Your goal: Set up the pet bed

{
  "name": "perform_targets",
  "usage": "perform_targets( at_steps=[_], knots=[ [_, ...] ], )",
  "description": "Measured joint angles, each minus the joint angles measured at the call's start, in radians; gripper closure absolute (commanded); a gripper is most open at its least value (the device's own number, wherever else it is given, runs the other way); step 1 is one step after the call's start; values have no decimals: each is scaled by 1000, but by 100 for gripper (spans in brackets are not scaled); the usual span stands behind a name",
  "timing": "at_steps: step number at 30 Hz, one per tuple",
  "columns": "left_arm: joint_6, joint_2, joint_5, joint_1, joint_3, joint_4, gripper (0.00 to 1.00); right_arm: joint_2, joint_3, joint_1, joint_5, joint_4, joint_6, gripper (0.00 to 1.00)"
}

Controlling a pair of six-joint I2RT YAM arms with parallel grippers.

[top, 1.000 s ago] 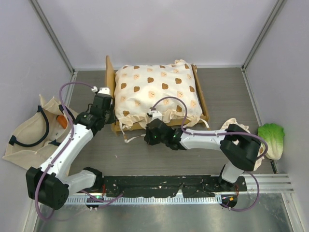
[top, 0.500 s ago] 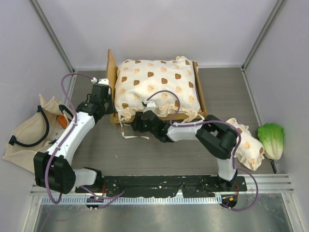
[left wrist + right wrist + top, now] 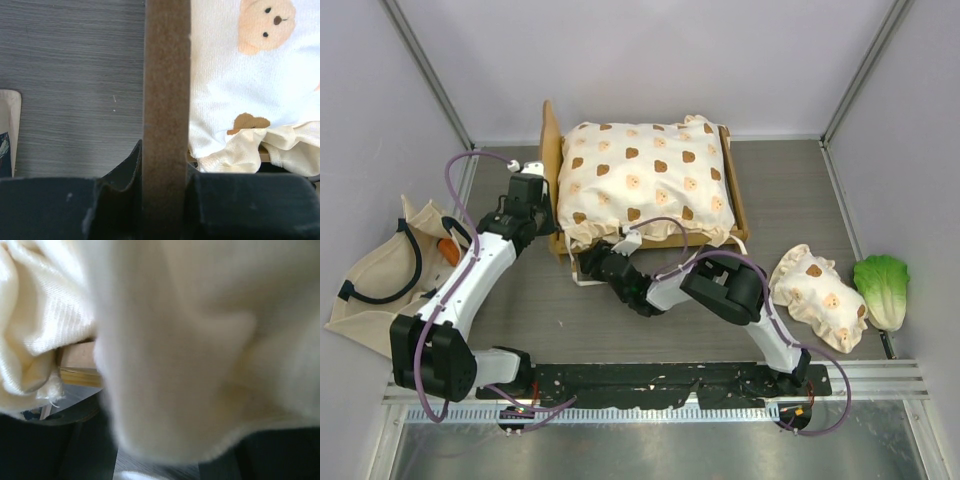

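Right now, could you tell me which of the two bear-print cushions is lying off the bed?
The small cushion, on the table beside the green lettuce toy; the large cushion sits in the wooden bed frame.

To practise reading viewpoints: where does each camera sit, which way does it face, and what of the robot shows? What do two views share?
Top external: above and behind the arms, looking down on the pet bed; both show.
Left wrist: faces along its fingers, clamped on the headboard.
Right wrist: pressed close to blurred cushion fabric; dark fingers below.
Shared: top and left wrist both show the bear-print cushion.
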Motion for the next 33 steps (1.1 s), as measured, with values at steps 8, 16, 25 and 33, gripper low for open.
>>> perform_targets(
  at_steps=[8,16,25,33],
  knots=[
    [0,0,7,2,-11,31,100,46,32,24,134,7,95,66],
    [-1,-4,9,2,-17,39,100,58,59,28,238,-64,102,93],
    [0,-8,9,2,-22,45,100,42,16,19,259,-45,84,99],
    [0,-8,11,2,-23,47,100,-128,-155,-13,68,-89,-51,99]
  ],
)
